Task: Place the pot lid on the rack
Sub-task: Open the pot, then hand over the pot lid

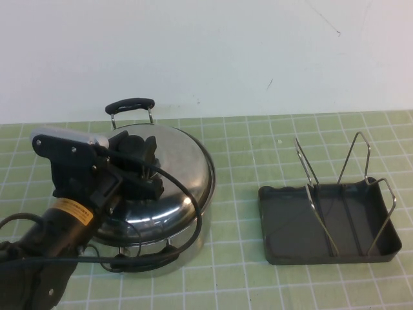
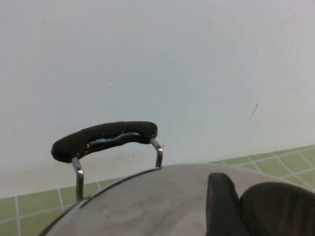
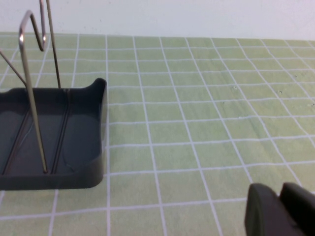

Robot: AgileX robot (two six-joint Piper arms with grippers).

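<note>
The pot lid, shiny steel and domed, lies on the steel pot at centre left. My left gripper is over the lid's centre, its jaws closed on the black knob. In the left wrist view one finger presses against the knob above the lid. The rack, a dark grey tray with upright wire loops, stands to the right of the pot, and its tray is bare. My right gripper is shut and empty, low over the mat beside the rack; it is out of the high view.
The pot's black rear handle sticks up behind the lid and also shows in the left wrist view. A white wall runs behind the green gridded mat. The left arm's cable loops over the lid.
</note>
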